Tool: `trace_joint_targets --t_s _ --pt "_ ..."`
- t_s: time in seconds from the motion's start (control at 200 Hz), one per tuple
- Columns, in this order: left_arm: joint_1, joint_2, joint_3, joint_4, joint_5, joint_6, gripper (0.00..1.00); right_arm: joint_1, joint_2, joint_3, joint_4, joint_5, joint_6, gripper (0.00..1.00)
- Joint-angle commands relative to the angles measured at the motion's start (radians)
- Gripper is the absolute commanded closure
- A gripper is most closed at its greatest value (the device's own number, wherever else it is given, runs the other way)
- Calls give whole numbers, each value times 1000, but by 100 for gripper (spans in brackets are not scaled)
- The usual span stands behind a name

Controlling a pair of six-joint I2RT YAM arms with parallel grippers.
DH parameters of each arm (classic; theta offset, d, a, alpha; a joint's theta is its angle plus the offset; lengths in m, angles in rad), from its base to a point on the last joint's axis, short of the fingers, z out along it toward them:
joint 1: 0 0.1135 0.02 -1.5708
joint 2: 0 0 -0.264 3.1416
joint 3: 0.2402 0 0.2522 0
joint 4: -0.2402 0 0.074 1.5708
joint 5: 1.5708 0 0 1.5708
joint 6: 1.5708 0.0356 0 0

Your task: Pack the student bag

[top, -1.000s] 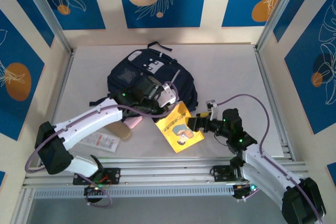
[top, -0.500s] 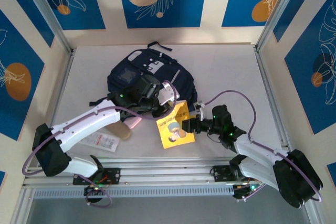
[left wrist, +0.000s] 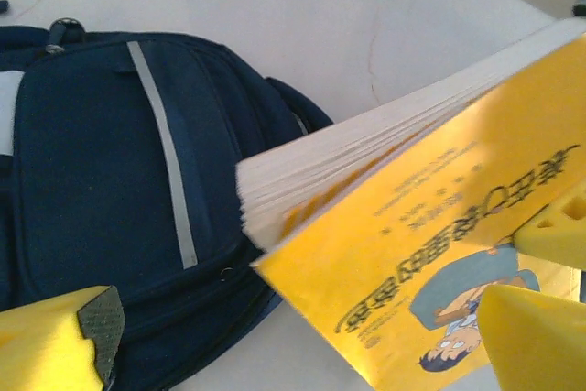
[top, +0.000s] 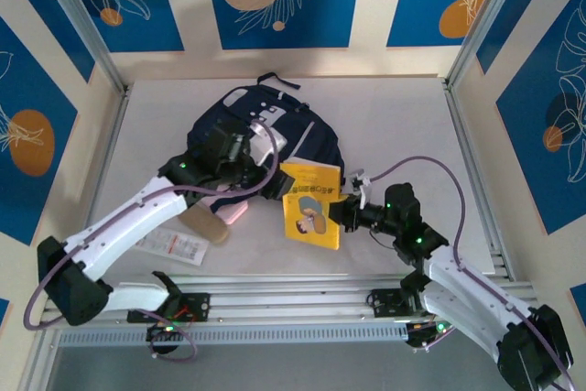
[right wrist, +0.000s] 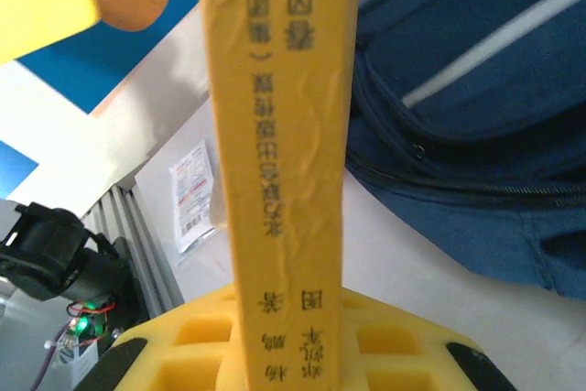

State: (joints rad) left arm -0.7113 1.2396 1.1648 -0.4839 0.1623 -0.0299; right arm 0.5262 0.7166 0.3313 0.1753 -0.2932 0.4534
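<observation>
The step in hand seems to be bringing the yellow book to the student bag, which lies on the desk at the far middle. The right gripper is clenched on the book's spine and holds it just beside the bag; the left gripper hangs released over the bag, grasping nothing. Next, I judge, the left gripper must close on the book again; the bag's zip looks closed.
</observation>
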Motion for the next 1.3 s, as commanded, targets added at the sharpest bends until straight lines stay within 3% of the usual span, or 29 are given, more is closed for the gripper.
trace_joint_targets --t_s 0.0,0.13,0.25,0.37,0.6,0.815,0.94,1.0,1.11,1.21,1.29 --pt "69 -91 -75 75 157 -100 0 17 -58 106 -59 -56 -98 100" --pt "123 -165 -130 152 274 -128 0 17 -106 152 -66 -123 -138 100" --pt "127 -234 -198 266 374 -124 0 18 -116 199 -85 -246 -248 100" --pt "126 -288 -268 384 485 -115 0 29 -129 233 -84 -279 -325 100" --pt "107 -280 -271 407 565 -30 5 67 -99 325 -216 -334 -551 100" --pt "84 -198 -235 442 755 -25 24 68 -66 353 -238 -334 -590 100" --pt "70 -200 -228 444 818 -13 34 67 -62 343 -235 -254 -580 100" --pt "65 -213 -237 448 809 -7 45 68 -66 332 -218 -211 -555 100" --pt "64 -221 -246 452 795 -6 79 67 -70 317 -207 -144 -518 100" --pt "64 -221 -244 437 795 11 100 66 -76 304 -198 -103 -492 100" --pt "64 -217 -238 432 785 10 100 66 -73 302 -186 -107 -458 100"
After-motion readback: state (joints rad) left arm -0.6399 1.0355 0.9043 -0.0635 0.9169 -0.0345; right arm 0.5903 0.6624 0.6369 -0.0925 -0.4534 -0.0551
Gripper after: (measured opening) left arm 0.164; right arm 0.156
